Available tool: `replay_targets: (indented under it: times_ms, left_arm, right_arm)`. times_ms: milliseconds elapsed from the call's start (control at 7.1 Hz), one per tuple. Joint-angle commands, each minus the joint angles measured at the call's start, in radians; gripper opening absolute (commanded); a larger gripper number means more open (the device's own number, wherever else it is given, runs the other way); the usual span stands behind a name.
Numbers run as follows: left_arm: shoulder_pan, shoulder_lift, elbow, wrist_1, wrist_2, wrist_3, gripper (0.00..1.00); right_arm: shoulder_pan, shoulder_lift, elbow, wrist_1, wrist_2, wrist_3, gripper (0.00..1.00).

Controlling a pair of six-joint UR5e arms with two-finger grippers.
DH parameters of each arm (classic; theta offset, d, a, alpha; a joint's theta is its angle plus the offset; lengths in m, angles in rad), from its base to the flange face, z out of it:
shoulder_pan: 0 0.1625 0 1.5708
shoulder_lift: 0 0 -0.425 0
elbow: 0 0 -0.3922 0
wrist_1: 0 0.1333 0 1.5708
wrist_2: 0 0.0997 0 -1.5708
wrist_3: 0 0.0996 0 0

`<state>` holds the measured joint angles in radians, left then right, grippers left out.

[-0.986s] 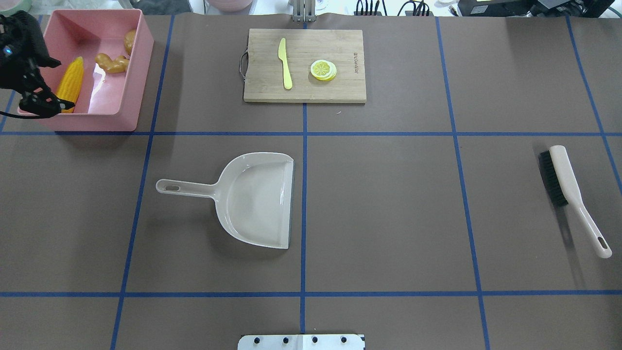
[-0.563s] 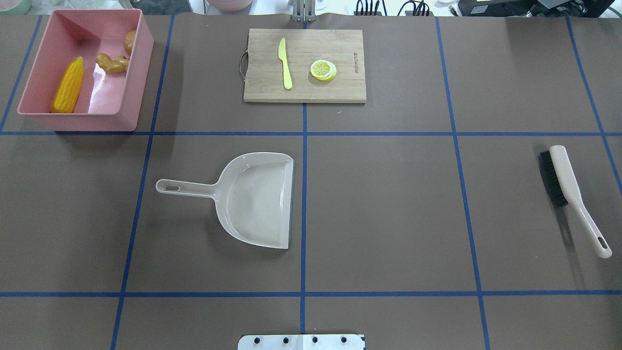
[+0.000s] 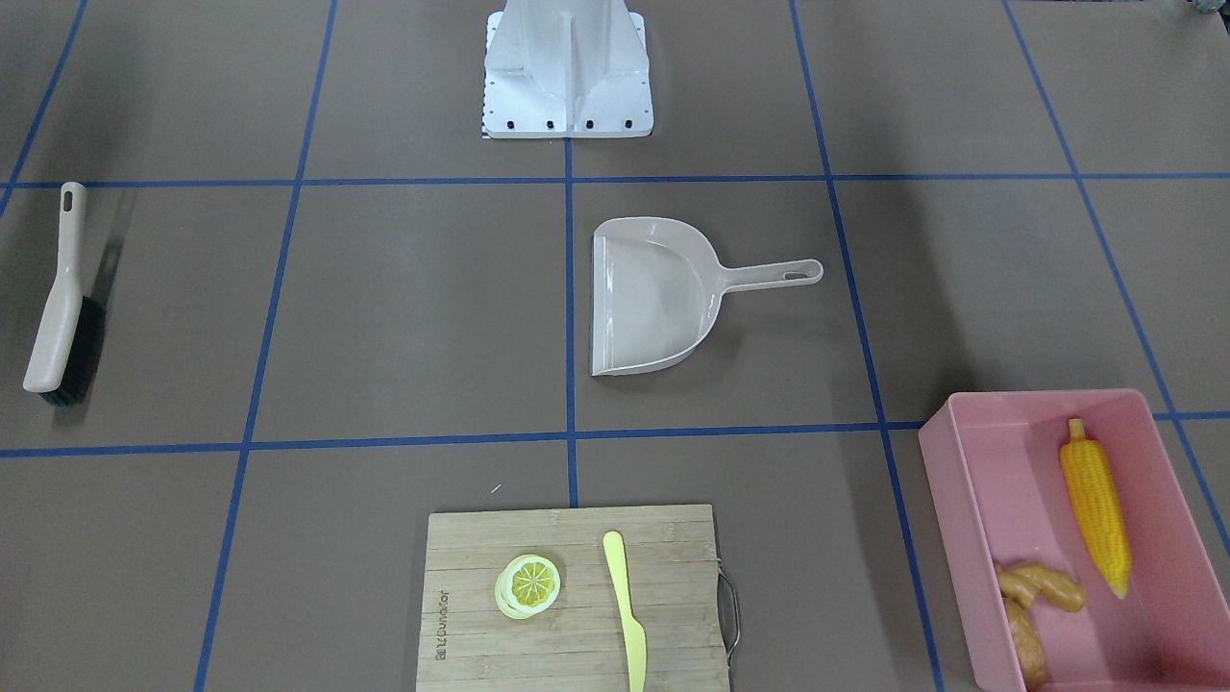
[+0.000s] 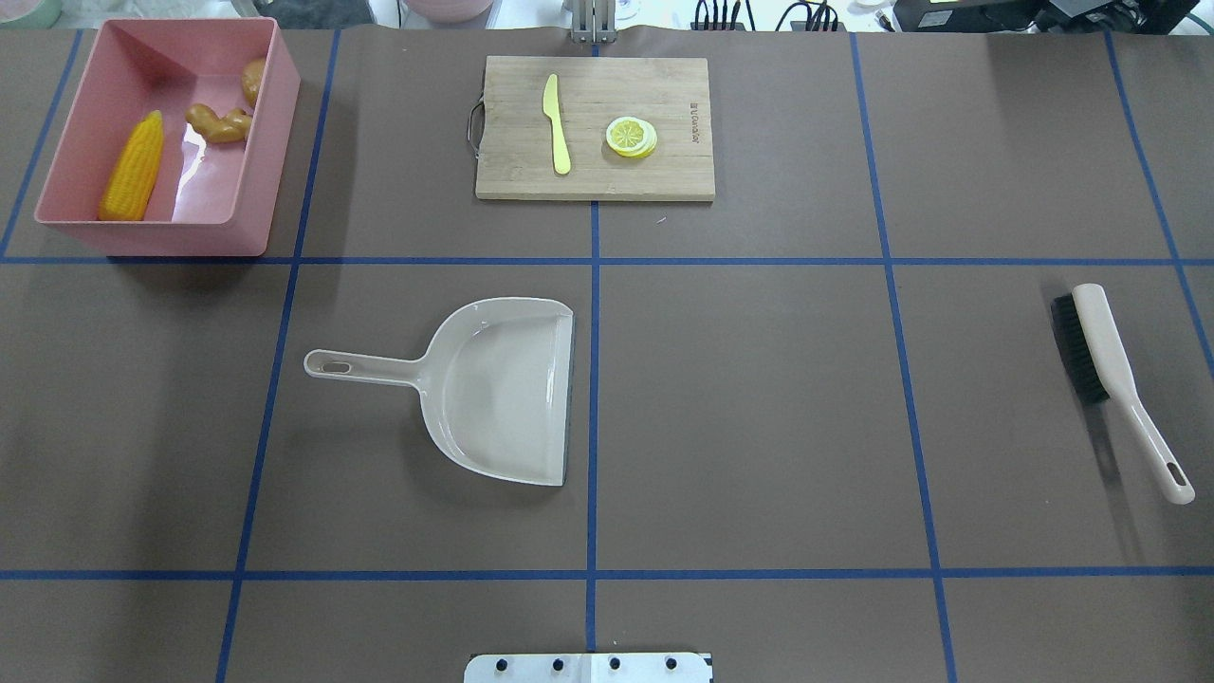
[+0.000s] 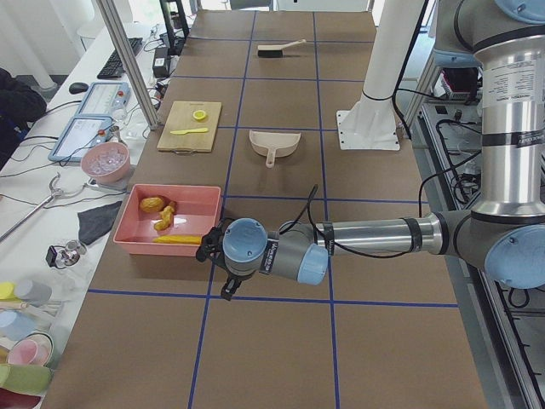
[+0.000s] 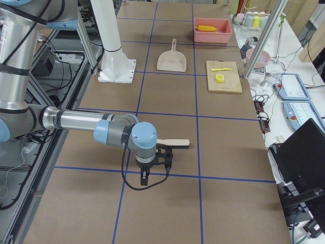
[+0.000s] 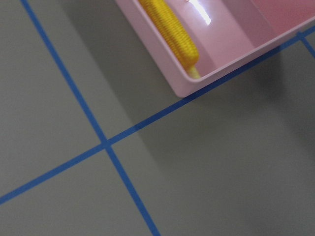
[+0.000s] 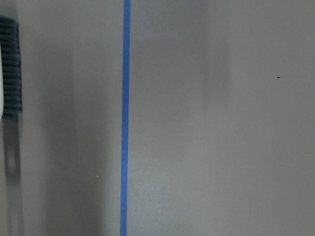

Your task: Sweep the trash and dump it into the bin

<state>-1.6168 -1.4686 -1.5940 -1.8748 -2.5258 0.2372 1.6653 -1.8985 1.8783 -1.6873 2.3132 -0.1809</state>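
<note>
Beside the bin (image 5: 157, 248) hangs the left gripper (image 5: 211, 249), the right gripper (image 6: 155, 165) by the brush (image 6: 172, 142); both open and empty.

Overhead and front-facing views look down from opposite sides of the table (image 4: 759, 398), sharing the bin (image 4: 152, 239); wrist cameras view from close range.

A wooden cutting board (image 4: 664, 180) lies at the far edge of the bench (image 4: 759, 427), carrying a thin yellow knife (image 4: 557, 128) and, apart from it, a lemon slice (image 4: 631, 137). A beige dustpan (image 4: 503, 389) lies mid-bench, and a dark-bristled brush (image 4: 1110, 365) lies well apart on the robot's right.
</note>
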Motion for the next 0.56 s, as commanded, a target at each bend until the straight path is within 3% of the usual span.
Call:
replay_targets:
  times_ms: [0,423]
  left_arm:
    - [-0.038,0.004,-0.029,0.11,0.002,0.002,0.98]
    - [-0.038,0.022,0.011,0.17,0.056,-0.003,0.98]
  right_arm:
    - [-0.001,-0.001,-0.019,0.001,-0.001,-0.002,1.0]
    - [-0.031,0.034,0.004,0.0,-0.003,-0.003,1.0]
